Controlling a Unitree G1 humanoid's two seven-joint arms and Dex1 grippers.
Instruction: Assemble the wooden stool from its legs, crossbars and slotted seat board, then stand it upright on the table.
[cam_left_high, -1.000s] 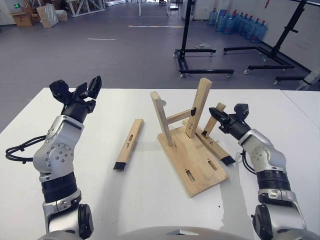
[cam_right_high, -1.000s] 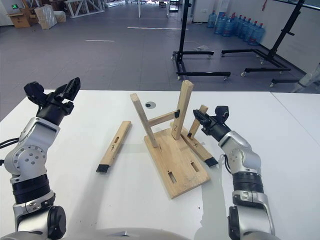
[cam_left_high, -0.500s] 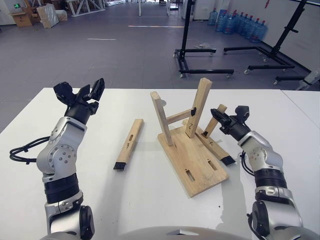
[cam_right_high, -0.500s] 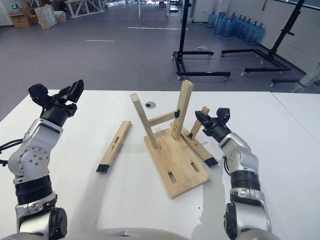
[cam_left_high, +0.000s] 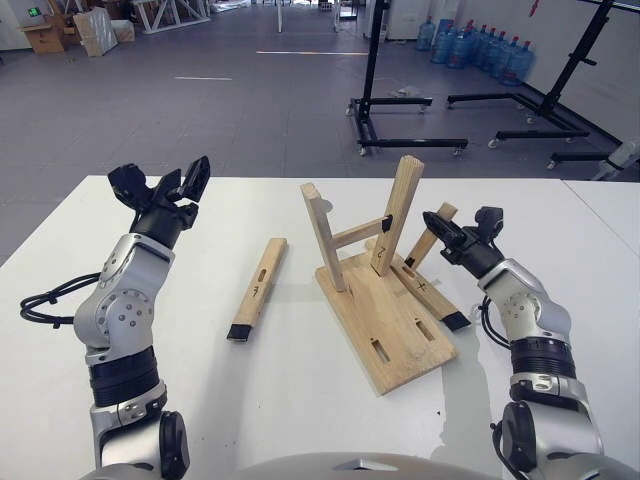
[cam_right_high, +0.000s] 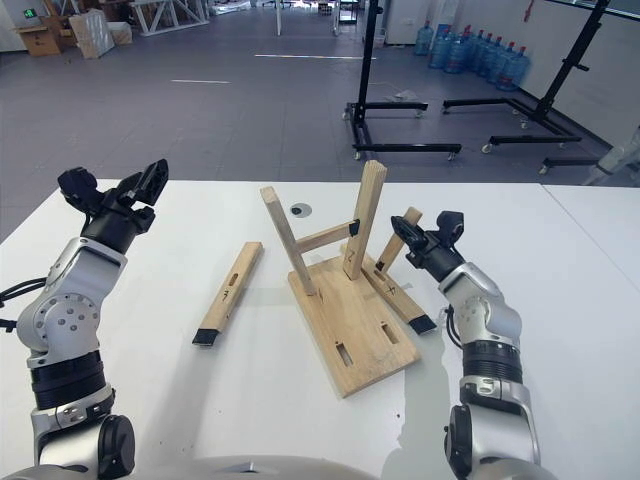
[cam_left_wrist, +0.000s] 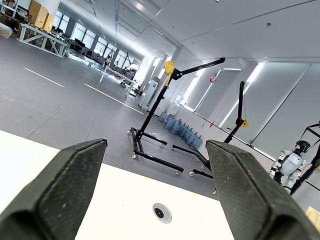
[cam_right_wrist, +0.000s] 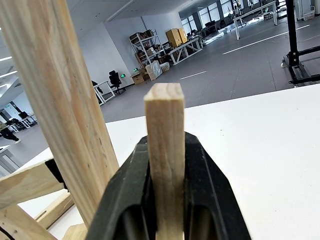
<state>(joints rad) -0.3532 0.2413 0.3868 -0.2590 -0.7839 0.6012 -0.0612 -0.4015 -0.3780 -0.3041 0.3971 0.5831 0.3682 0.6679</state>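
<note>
Right end effector (cam_left_high: 437, 222) clamps a slanted crossbar (cam_left_high: 420, 252); left end effector (cam_left_high: 162, 178) spread wide.

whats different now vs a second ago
The left gripper, fingers open and empty, shifted a little toward the robot's right. The right gripper tilted the leaning crossbar slightly to the right, and its fingers are shut on it now. The loose leg and the seat board, with its two upright legs and crossbar, stayed put.
</note>
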